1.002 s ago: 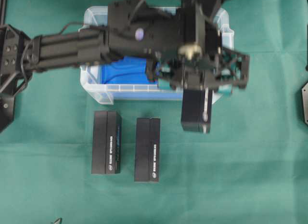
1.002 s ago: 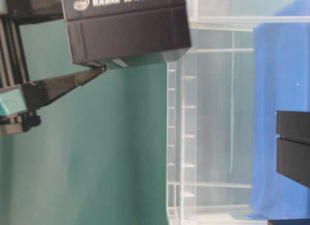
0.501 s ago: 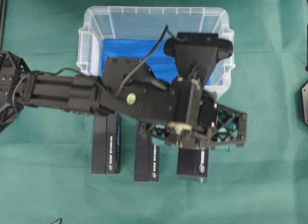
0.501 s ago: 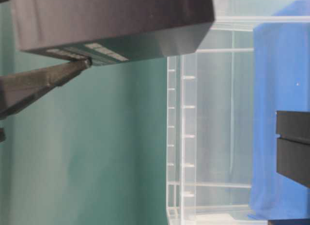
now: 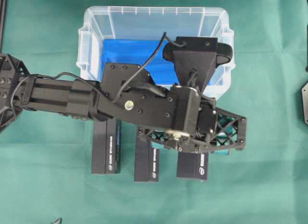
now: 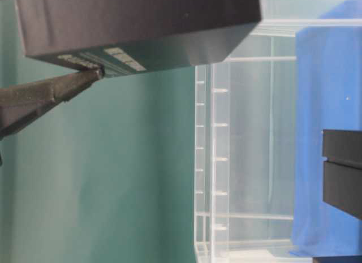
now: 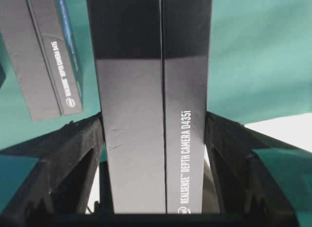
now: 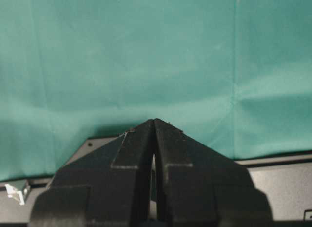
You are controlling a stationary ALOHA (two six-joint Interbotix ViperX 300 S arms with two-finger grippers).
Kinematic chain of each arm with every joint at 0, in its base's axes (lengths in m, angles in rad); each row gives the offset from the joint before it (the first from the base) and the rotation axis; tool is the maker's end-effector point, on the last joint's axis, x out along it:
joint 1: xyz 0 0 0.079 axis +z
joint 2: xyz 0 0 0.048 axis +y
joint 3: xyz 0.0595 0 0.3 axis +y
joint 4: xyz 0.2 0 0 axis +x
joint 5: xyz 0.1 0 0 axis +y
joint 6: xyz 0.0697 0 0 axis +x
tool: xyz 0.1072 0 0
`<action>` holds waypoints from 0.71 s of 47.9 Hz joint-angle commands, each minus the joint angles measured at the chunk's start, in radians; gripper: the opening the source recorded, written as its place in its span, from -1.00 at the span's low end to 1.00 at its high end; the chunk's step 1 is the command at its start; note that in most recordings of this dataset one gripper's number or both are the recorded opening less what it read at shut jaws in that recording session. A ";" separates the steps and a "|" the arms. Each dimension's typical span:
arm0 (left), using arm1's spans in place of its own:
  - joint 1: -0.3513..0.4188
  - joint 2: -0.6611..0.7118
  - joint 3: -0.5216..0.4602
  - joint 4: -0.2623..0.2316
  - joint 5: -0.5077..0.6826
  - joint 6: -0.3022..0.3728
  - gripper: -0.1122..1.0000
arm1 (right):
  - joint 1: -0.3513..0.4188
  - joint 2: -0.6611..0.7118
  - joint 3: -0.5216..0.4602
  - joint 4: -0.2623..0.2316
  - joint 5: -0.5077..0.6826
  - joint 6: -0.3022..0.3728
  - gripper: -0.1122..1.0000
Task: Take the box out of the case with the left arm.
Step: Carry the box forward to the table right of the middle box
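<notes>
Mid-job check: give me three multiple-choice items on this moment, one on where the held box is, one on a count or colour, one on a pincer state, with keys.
1. Where is the held box?
A. inside the case
B. outside the case, over the cloth, right of two other boxes
C. on the case rim

2. How many boxes lie on the cloth left of it?
A. two
B. none
C. four

3. What state is the right pincer in?
A. wide open
B. holding a box
C. shut, empty

Key:
1 B: overhead, the box in the left pincer sits below the case, in a row with the others.
2 A: a left box and a middle box show.
3 C: its fingers meet over bare cloth.
</notes>
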 commanded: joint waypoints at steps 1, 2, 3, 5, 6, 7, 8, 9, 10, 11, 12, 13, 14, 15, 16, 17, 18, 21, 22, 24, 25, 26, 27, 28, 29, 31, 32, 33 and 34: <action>0.002 -0.040 0.002 0.011 -0.008 -0.002 0.29 | -0.002 0.000 -0.012 0.002 -0.003 0.002 -0.78; 0.002 -0.041 0.008 0.011 -0.011 -0.002 0.29 | -0.002 0.000 -0.012 0.002 -0.003 0.002 -0.78; 0.002 -0.041 0.015 0.011 -0.012 -0.002 0.29 | 0.000 0.000 -0.011 0.002 -0.003 0.002 -0.79; 0.002 -0.043 0.032 0.011 -0.021 -0.002 0.29 | -0.002 0.000 -0.011 0.002 -0.003 0.002 -0.78; 0.002 -0.043 0.040 0.011 -0.026 -0.003 0.29 | -0.002 0.000 -0.012 0.002 -0.003 0.002 -0.79; 0.002 -0.044 0.049 0.011 -0.034 -0.003 0.29 | -0.002 0.000 -0.011 0.002 -0.003 0.002 -0.79; 0.002 -0.046 0.057 0.011 -0.041 -0.003 0.29 | -0.002 0.000 -0.011 0.002 -0.003 0.002 -0.78; 0.002 -0.048 0.067 0.011 -0.049 -0.005 0.29 | -0.002 0.000 -0.011 0.002 -0.003 0.002 -0.79; 0.002 -0.048 0.077 0.011 -0.058 -0.005 0.29 | 0.000 0.000 -0.011 0.002 -0.003 0.002 -0.78; 0.002 -0.049 0.094 0.011 -0.072 -0.006 0.29 | 0.000 0.000 -0.011 0.003 -0.003 0.002 -0.79; 0.002 -0.051 0.104 0.011 -0.081 -0.009 0.29 | -0.002 0.000 -0.011 0.002 -0.003 0.002 -0.79; 0.002 -0.052 0.115 0.011 -0.092 -0.011 0.29 | -0.002 0.000 -0.011 0.003 -0.003 0.002 -0.79; 0.000 -0.054 0.127 0.011 -0.103 -0.014 0.29 | 0.000 0.000 -0.011 0.002 -0.003 0.002 -0.79; 0.000 -0.055 0.140 0.011 -0.115 -0.017 0.29 | -0.002 0.000 -0.011 0.003 -0.003 0.002 -0.78; 0.000 -0.057 0.152 0.011 -0.126 -0.018 0.29 | 0.000 0.000 -0.011 0.003 -0.003 0.002 -0.78; -0.002 -0.058 0.166 0.011 -0.137 -0.021 0.29 | -0.002 0.000 -0.011 0.002 -0.003 0.002 -0.79; -0.002 -0.060 0.179 0.011 -0.149 -0.021 0.29 | -0.002 0.000 -0.011 0.002 -0.003 0.002 -0.79; -0.003 -0.069 0.227 0.011 -0.187 -0.031 0.29 | -0.002 0.000 -0.011 0.003 -0.003 0.002 -0.79; -0.003 -0.072 0.242 0.011 -0.198 -0.032 0.29 | 0.000 0.000 -0.011 0.002 -0.002 0.002 -0.78; -0.003 -0.078 0.273 0.012 -0.219 -0.040 0.29 | 0.000 0.000 -0.011 0.002 -0.002 0.002 -0.78; -0.003 -0.081 0.288 0.012 -0.229 -0.041 0.29 | 0.000 0.000 -0.011 0.003 -0.002 0.002 -0.79; -0.005 -0.086 0.305 0.014 -0.236 -0.046 0.29 | -0.002 0.000 -0.011 0.003 -0.002 0.002 -0.79; -0.005 -0.089 0.322 0.015 -0.247 -0.048 0.29 | -0.002 0.000 -0.011 0.003 -0.002 0.002 -0.78; -0.006 -0.092 0.339 0.017 -0.255 -0.051 0.29 | -0.002 0.000 -0.011 0.002 -0.002 0.002 -0.79; -0.006 -0.097 0.357 0.018 -0.265 -0.054 0.29 | -0.002 0.000 -0.011 0.003 -0.002 0.002 -0.79; -0.009 -0.106 0.402 0.021 -0.293 -0.063 0.29 | -0.002 0.000 -0.011 0.002 -0.002 0.002 -0.79; -0.009 -0.110 0.420 0.021 -0.305 -0.066 0.29 | -0.002 0.000 -0.011 0.002 -0.002 0.002 -0.78; -0.011 -0.115 0.437 0.025 -0.318 -0.071 0.29 | -0.002 -0.002 -0.011 0.002 -0.002 0.002 -0.78; -0.012 -0.120 0.456 0.026 -0.333 -0.075 0.29 | 0.000 0.000 -0.011 0.003 -0.002 0.002 -0.79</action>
